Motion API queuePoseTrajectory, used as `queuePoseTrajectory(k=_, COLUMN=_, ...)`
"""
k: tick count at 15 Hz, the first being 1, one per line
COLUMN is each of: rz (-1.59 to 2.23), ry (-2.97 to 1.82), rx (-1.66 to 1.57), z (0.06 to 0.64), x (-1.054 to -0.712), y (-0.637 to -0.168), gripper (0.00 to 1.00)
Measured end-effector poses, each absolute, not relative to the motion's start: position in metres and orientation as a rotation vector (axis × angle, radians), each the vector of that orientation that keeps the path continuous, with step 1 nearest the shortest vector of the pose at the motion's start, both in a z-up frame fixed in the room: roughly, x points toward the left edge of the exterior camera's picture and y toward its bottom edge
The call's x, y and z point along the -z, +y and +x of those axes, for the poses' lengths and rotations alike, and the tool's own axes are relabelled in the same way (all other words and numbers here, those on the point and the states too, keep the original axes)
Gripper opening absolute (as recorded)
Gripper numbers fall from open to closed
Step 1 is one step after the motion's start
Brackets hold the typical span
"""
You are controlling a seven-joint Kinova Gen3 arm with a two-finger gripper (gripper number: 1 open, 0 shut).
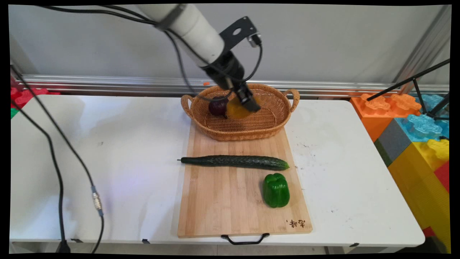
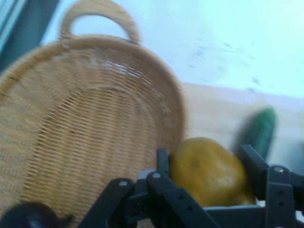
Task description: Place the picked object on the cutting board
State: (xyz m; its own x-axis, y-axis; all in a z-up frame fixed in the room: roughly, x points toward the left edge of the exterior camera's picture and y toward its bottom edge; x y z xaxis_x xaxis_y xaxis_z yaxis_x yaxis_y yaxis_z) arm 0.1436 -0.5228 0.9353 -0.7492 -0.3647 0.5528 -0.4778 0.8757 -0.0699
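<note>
Your pincer (image 2: 206, 164) was closed on the orange fruit (image 2: 209, 171), holding it above the wicker basket (image 1: 266, 124) and a dark purple vegetable (image 1: 218, 106), which looked like an onion. I judged the fruit's round, smooth skin might have slipped from the fingers (image 2: 164, 164) had you swung quickly, and the fruit could have knocked the purple vegetable or the basket rim. The basket sat partly on the wooden cutting board (image 1: 222, 201), so a nudge might have shifted it. The cucumber (image 1: 235, 162) and green pepper (image 1: 275, 190) lay close together on the board. You could see dark characters at the board's near right corner; I could not read them.
</note>
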Motion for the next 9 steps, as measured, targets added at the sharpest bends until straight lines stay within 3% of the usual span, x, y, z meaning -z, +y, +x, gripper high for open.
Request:
queuePoseTrajectory(k=5, rz=0.402, ry=-2.564, rx=-0.161, z=0.161, x=-0.939, y=-0.455, gripper=0.00)
queuePoseTrajectory(k=9, rz=0.210, ry=-2.605, rx=-0.125, z=0.174, x=-0.920, y=-0.423, gripper=0.00)
